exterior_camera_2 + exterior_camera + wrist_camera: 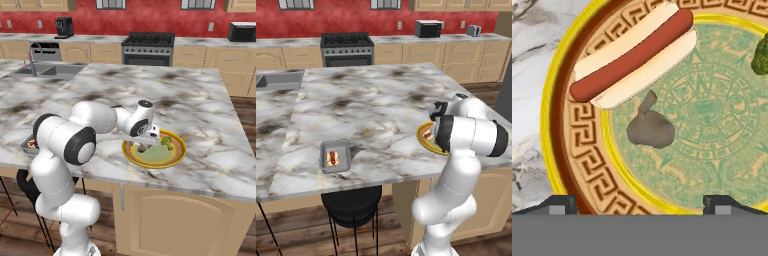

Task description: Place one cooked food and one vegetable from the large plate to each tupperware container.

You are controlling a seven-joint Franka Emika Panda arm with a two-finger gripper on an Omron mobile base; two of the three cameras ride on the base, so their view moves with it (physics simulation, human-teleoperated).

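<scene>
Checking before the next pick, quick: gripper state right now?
Gripper: open, holding nothing, above the large plate.

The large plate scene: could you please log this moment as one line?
claw: open, over plate | round yellow-rimmed large plate: hot dog, brown lump, green vegetable | grey rectangular tray: one hot dog

Hot dog [632,55] & brown lump [650,128] sit close on the large plate [557,100] — little gap; green centre beyond lies bare — broccoli [760,55] at edge.
</scene>
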